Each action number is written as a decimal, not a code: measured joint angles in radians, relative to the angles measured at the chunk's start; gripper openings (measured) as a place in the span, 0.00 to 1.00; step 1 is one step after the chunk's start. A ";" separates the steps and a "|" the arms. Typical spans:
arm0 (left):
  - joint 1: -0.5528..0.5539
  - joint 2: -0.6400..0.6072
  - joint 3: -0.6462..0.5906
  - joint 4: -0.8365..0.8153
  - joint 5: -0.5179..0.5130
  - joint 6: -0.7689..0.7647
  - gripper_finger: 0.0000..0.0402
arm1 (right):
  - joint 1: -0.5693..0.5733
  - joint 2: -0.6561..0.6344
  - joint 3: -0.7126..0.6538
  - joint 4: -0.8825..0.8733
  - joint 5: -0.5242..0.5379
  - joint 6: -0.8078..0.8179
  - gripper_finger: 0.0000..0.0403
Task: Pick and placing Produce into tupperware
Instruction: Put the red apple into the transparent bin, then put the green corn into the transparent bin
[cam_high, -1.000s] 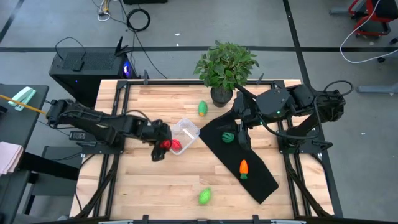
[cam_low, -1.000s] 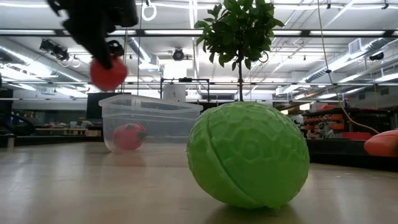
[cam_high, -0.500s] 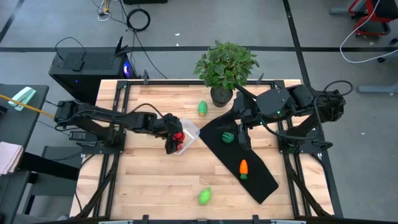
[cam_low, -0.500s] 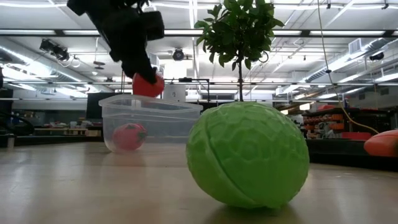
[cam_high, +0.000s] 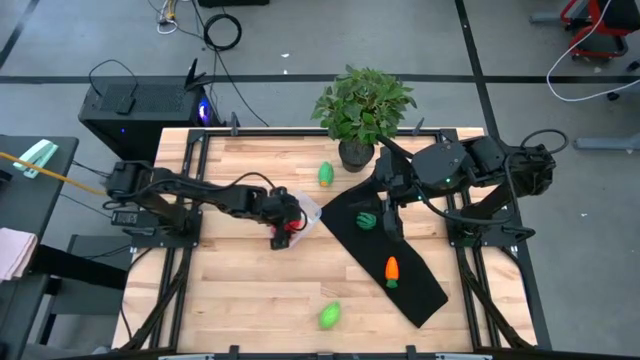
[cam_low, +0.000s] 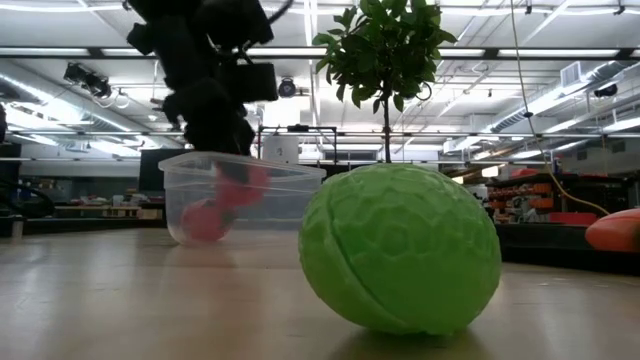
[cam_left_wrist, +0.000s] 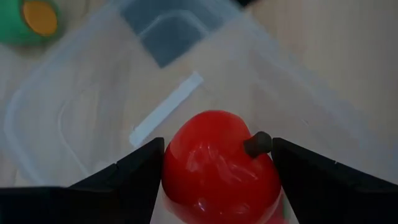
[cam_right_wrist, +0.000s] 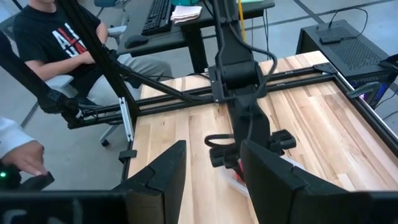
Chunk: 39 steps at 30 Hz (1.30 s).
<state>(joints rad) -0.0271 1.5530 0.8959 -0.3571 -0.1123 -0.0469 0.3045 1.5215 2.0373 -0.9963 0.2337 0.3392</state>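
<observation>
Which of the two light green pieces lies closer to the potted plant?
The light green piece just beside the plant's pot, at the table's far edge. The other light green piece lies alone near the table's front edge, far from the plant.

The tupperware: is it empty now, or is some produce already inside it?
Not empty. The low view shows red produce through the clear tupperware wall, while the left pincer holds a second red piece over the tupperware.

Left hand (cam_high: 289, 222) with red fruit (cam_left_wrist: 219, 167), now down inside tupperware (cam_high: 306, 208).
</observation>
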 joint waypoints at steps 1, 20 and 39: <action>0.004 0.011 0.000 0.005 0.000 0.003 0.73 | 0.000 0.000 0.000 0.000 0.000 0.000 0.40; 0.026 0.038 0.000 0.030 0.000 -0.018 0.86 | 0.000 0.000 0.000 -0.001 0.000 0.003 0.40; 0.023 0.037 0.283 -0.036 -0.038 0.057 0.92 | 0.000 0.000 0.000 -0.002 -0.007 -0.001 0.40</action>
<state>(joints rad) -0.0036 1.5898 1.1790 -0.3935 -0.1503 0.0105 0.3046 1.5215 2.0373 -0.9981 0.2264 0.3378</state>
